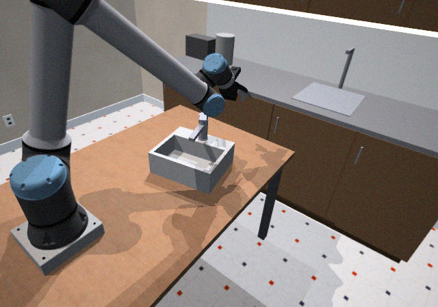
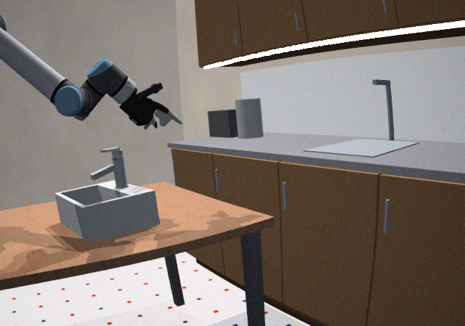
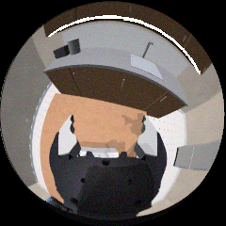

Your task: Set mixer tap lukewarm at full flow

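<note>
A wooden counter (image 1: 141, 225) with a warm orange grain stands on dark legs and carries a small boxy grey sink (image 1: 219, 165) with flat walls and sharp corners. At the sink's back edge rises the tap (image 2: 119, 168), a smooth metal column with a straight spout (image 2: 99, 172) angled out over the basin. A flat lever (image 2: 108, 149) lies level on top of the column, pointing the same way as the spout, and a small blue dot (image 2: 115, 159) shows on the column's side. The arm (image 1: 141, 49) — pale grey tubes joined by dark joints with blue caps — rises from a square base plate (image 1: 53, 250) at the counter's near end, bends at the top and slopes down toward the sink. Its wrist sits above and behind the tap, well apart from it. The black claw (image 2: 165, 117) points outward and slightly downward, away from the sink toward the brown kitchen cabinets (image 2: 319, 210) — its fingers spread to their widest, gripping nothing. In the wrist view both fingers frame bare counter wood.
</note>
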Robot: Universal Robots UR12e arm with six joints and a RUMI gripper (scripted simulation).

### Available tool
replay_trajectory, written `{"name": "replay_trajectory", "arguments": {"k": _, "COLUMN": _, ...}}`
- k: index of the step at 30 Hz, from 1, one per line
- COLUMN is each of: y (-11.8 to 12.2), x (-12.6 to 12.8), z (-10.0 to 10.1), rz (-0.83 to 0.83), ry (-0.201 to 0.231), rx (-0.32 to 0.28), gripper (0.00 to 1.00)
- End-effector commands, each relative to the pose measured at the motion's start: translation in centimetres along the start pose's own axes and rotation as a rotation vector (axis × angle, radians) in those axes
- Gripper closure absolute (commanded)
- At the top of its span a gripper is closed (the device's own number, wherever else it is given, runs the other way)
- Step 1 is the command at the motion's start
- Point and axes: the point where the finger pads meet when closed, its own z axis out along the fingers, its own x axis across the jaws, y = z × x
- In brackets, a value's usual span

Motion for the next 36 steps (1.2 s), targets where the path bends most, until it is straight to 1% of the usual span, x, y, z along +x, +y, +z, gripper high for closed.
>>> {"name": "replay_trajectory", "arguments": {"k": 1, "y": -0.1, "x": 0.0, "z": -0.1, "rz": -0.001, "ry": 0.001, "rx": 0.001, "gripper": 0.00}}
{"name": "replay_trajectory", "arguments": {"k": 18, "y": -0.1, "x": 0.0, "z": -0.1, "rz": -0.001, "ry": 0.001, "rx": 0.001, "gripper": 0.00}}
{"name": "replay_trajectory", "arguments": {"k": 23, "y": -0.2, "x": 0.0, "z": -0.3, "rz": -0.007, "ry": 0.002, "rx": -0.010, "gripper": 0.00}}
{"name": "replay_trajectory", "arguments": {"k": 27, "y": 0.2, "x": -0.1, "z": -0.6, "rz": -0.021, "ry": 0.000, "rx": -0.050, "gripper": 0.00}}
{"name": "replay_trajectory", "arguments": {"k": 29, "y": 0.7, "x": -0.2, "z": -0.9, "rz": -0.031, "ry": -0.001, "rx": -0.082, "gripper": 0.00}}
{"name": "replay_trajectory", "arguments": {"k": 32, "y": 1.6, "x": -0.5, "z": -1.7, "rz": -0.052, "ry": -0.007, "rx": -0.146, "gripper": 0.00}}
{"name": "replay_trajectory", "arguments": {"k": 34, "y": 1.6, "x": -0.5, "z": -1.7, "rz": -0.052, "ry": -0.007, "rx": -0.146, "gripper": 0.00}}
{"name": "replay_trajectory", "arguments": {"k": 36, "y": 2.4, "x": -0.8, "z": -2.4, "rz": -0.071, "ry": -0.014, "rx": -0.198, "gripper": 0.00}}
